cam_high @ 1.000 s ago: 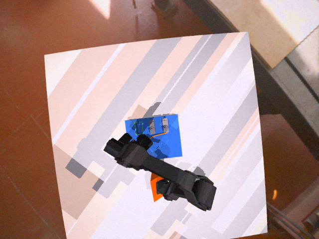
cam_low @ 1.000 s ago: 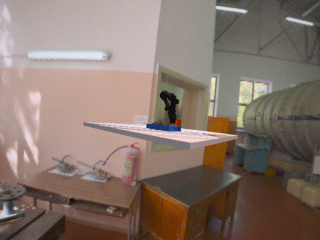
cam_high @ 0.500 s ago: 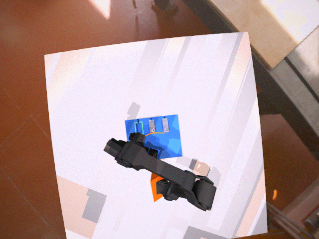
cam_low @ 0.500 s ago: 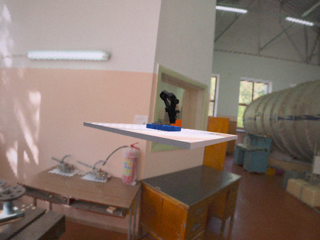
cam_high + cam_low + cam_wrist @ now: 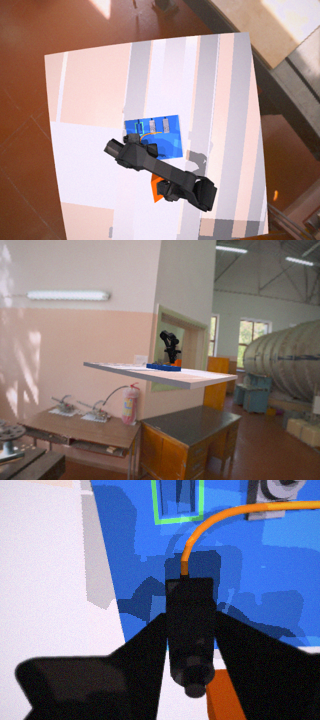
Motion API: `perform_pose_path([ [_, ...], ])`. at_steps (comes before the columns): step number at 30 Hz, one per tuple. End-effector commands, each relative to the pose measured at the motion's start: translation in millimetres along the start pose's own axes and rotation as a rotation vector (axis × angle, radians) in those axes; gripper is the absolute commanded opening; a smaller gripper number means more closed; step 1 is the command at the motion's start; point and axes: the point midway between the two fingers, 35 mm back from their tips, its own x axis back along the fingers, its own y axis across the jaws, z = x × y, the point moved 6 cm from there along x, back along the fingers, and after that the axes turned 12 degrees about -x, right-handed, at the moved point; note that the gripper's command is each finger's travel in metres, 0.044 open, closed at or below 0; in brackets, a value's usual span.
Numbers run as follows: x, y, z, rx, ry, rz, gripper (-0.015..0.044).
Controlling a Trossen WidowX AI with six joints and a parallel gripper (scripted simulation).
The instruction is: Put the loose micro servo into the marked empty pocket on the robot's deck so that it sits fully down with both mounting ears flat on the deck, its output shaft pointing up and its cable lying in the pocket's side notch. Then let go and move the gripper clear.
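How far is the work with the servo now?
Done: the tool is shut on the servo. In hand: it is carried over the blue deck, short of the green-marked pocket. Left: seating it, cable in the notch, release, retreat.

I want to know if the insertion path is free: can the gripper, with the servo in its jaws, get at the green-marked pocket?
Probably yes. The gripper holds the servo short of the pocket, with only bare blue deck between.
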Motion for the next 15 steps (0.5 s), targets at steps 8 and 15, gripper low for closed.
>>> perform_pose_path([
  [8, 1, 7, -30, 0.010, -0.001, -0.006, 0.0000],
  [15, 1, 13, -58, 0.009, -0.003, -0.006, 0.0000],
])
